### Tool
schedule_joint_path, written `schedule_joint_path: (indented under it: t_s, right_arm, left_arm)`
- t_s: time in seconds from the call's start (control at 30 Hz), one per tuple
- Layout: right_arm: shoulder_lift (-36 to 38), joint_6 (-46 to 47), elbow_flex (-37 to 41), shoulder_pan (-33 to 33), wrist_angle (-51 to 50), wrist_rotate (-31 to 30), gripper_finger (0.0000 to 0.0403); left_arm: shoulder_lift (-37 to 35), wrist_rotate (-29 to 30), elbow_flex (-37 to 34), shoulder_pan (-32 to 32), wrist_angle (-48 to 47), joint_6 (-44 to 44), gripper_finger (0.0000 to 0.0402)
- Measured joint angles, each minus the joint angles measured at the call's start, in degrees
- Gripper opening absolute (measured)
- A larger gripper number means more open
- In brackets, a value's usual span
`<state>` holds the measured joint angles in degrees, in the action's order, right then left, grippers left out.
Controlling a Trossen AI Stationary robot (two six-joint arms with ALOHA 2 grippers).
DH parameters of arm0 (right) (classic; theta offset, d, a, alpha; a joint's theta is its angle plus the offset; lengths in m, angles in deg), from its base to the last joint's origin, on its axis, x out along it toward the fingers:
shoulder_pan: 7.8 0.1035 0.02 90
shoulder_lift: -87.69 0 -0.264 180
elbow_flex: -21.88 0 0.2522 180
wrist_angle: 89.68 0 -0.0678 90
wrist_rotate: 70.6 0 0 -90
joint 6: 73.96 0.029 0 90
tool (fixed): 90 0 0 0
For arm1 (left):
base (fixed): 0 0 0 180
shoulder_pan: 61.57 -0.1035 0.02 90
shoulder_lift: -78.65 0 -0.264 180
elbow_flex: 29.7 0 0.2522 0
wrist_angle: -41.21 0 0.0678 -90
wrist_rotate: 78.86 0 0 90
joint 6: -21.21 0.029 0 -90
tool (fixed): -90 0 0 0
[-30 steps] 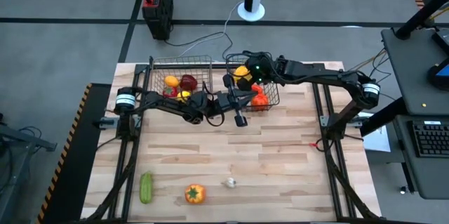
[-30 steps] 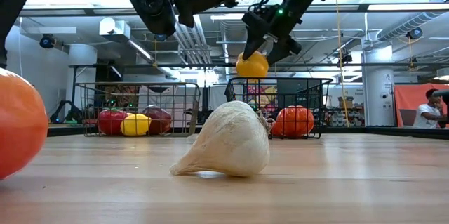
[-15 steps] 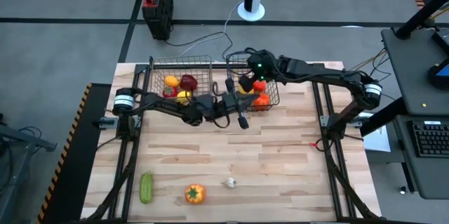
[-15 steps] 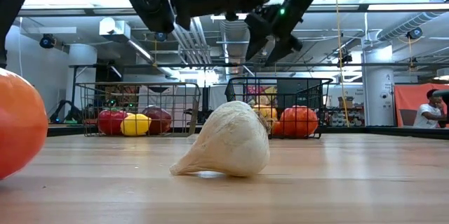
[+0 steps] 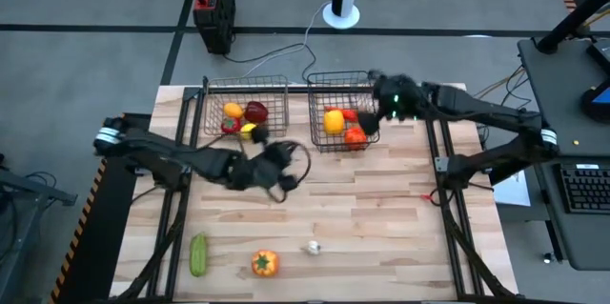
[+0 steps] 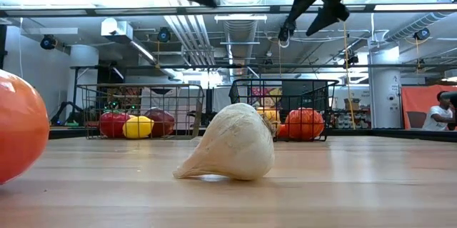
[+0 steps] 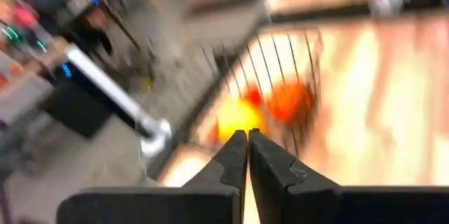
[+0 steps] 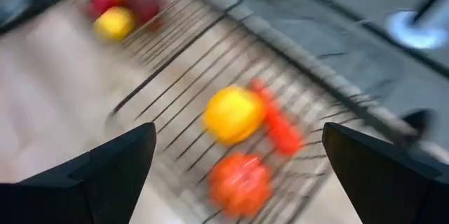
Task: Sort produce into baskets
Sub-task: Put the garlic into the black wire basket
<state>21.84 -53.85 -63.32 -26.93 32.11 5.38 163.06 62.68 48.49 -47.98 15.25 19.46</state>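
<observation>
Remaining on the pale wooden surface [image 5: 381,209] are a green cucumber [image 5: 198,253], an orange pepper [image 5: 265,263] and white garlic [image 5: 312,247], nearer the left hand [image 5: 274,172], seen pressed together; the right hand [image 5: 374,123], spread wide and empty, is seen above the right dark wire-mesh basket [image 5: 339,79].

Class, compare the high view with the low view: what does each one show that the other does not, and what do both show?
Only the high view shows the green cucumber on the table's near edge, and the left claw, shut, over bare wood. Only the low view shows the room beyond the table, with a person at far right. Both show the white garlic, the orange pepper, the two wire baskets with produce inside, and the right claw, open, above the right basket.
</observation>
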Motion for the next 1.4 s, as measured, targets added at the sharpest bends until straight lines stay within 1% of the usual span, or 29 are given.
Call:
schedule_joint_path:
  t_s: [0.03, 0.07, 0.1, 0.17, 0.27, 0.3, 0.33, 0.43, 0.53, 0.57, 0.67, 0.73, 0.83, 0.87, 0.93, 1.0, 1.07, 1.13, 1.27, 1.33, 1.4]
  right_arm:
    - [0.26, -0.48, 0.79, 1.75, -0.05, 1.30, 0.0400]
    - [0.53, -0.95, 1.48, 3.65, -0.03, 2.52, 0.0400]
    - [0.75, -1.28, 2.04, 5.52, -0.02, 3.83, 0.0400]
    - [0.92, -3.15, 2.68, 9.33, 0.05, 8.14, 0.0400]
    - [0.43, -6.18, 3.82, 15.46, 0.17, 14.58, 0.0400]
    - [0.12, -6.21, 4.39, 17.45, 0.18, 15.45, 0.0400]
    - [-0.11, -6.02, 4.97, 19.29, 0.22, 15.65, 0.0400]
    - [-0.78, -4.04, 7.03, 23.94, 0.33, 15.74, 0.0400]
    - [-2.10, -0.84, 9.39, 27.94, 0.80, 17.15, 0.0400]
    - [-2.64, -0.25, 10.20, 29.29, 2.14, 18.86, 0.0400]
    - [-4.03, -2.31, 11.83, 34.00, 9.92, 26.98, 0.0400]
    - [-5.22, -3.72, 12.70, 36.99, 15.74, 30.39, 0.0400]
    - [-7.09, -0.93, 13.48, 40.60, 22.15, 31.13, 0.0400]
    - [-7.80, 0.16, 13.51, 41.36, 23.73, 30.98, 0.0400]
    - [-9.84, 1.22, 12.91, 41.71, 26.08, 30.75, 0.0400]
    - [-11.89, 2.87, 11.52, 41.94, 27.47, 30.68, 0.0400]
    - [-13.83, 1.73, 10.22, 42.16, 27.18, 30.49, 0.0400]
    - [-15.92, -0.21, 9.00, 42.27, 27.45, 30.53, 0.0400]
    - [-20.30, -1.12, 6.43, 42.25, 27.42, 30.51, 0.0400]
    - [-22.82, -1.10, 4.86, 42.18, 27.13, 30.50, 0.0400]
    - [-25.48, -0.49, 3.09, 42.19, 27.58, 30.51, 0.0400]
  left_arm:
    - [-1.42, -0.23, 0.67, 1.50, -7.22, -4.09, 0.0000]
    - [-2.54, -1.87, 1.64, 2.93, -14.10, -7.95, 0.0000]
    - [-3.55, -5.14, 2.67, 4.28, -20.02, -11.87, 0.0000]
    - [-4.89, -13.51, 4.96, 6.67, -29.12, -18.56, 0.0000]
    - [-5.62, -26.16, 8.68, 8.97, -36.41, -25.16, 0.0000]
    - [-5.66, -29.36, 9.96, 9.54, -37.87, -26.12, 0.0000]
    - [-5.66, -31.32, 11.03, 10.11, -38.46, -26.60, 0.0000]
    - [-5.35, -34.71, 14.11, 11.04, -38.84, -27.11, 0.0000]
    - [-4.94, -37.53, 16.06, 12.17, -38.74, -32.22, 0.0000]
    - [-4.55, -39.01, 16.51, 12.56, -38.60, -32.93, 0.0000]
    - [-3.25, -44.45, 17.02, 14.63, -38.53, -32.70, 0.0000]
    - [-2.02, -46.56, 17.09, 15.90, -38.36, -30.70, 0.0000]
    - [0.37, -46.24, 16.87, 17.59, -38.57, -28.51, 0.0000]
    - [1.44, -45.10, 16.90, 17.80, -38.40, -28.36, 0.0000]
    - [4.00, -42.48, 17.64, 17.73, -38.63, -28.32, 0.0000]
    - [6.56, -41.52, 19.25, 17.07, -40.25, -28.31, 0.0000]
    - [8.79, -41.11, 20.72, 16.88, -45.06, -29.06, 0.0000]
    - [11.25, -40.25, 22.01, 17.02, -51.22, -31.66, 0.0000]
    - [14.27, -36.28, 23.19, 18.18, -62.66, -38.50, 0.0000]
    - [14.98, -35.85, 23.19, 18.89, -64.78, -40.51, 0.0000]
    - [15.18, -34.41, 23.20, 19.61, -64.30, -40.98, 0.0000]
